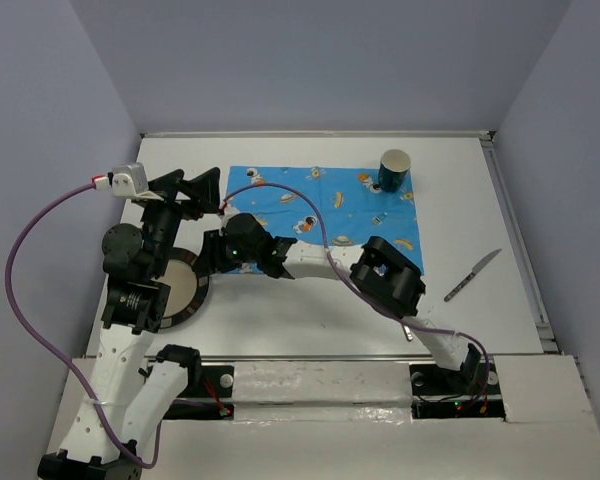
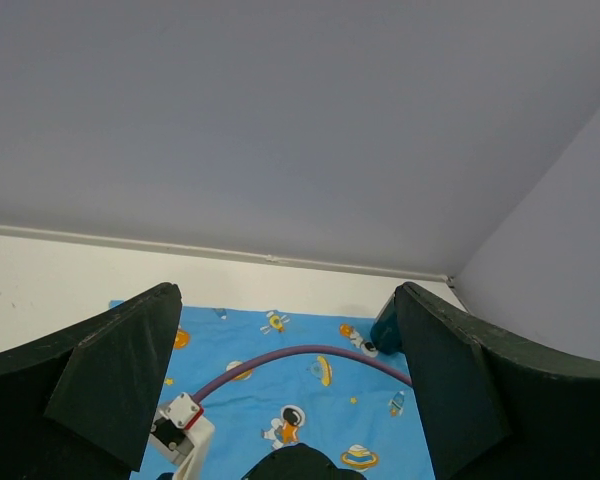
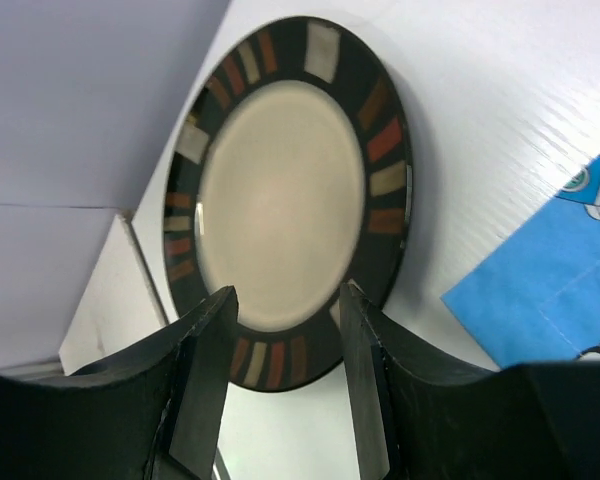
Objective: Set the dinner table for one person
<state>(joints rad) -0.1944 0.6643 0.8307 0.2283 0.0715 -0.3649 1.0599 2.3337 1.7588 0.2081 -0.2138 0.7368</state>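
**Tabletop status: both jaws empty**

The white tabletop (image 1: 310, 320) lies flat and fills the top view, long axis left-right. Its near edge shows just in front of the arm mounts. The plate (image 3: 280, 190) at its left is half covered by the left arm. Left gripper (image 2: 287, 300) has its jaws spread wide above the tabletop. Right gripper (image 3: 287, 295) has its jaws part-open at the plate's rim, gripping nothing.

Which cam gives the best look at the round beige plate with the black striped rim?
Right wrist: the round beige plate with black striped rim fills the frame, nearly whole. Top external shows only part of it, the rest hidden under the left arm. Left wrist: none.
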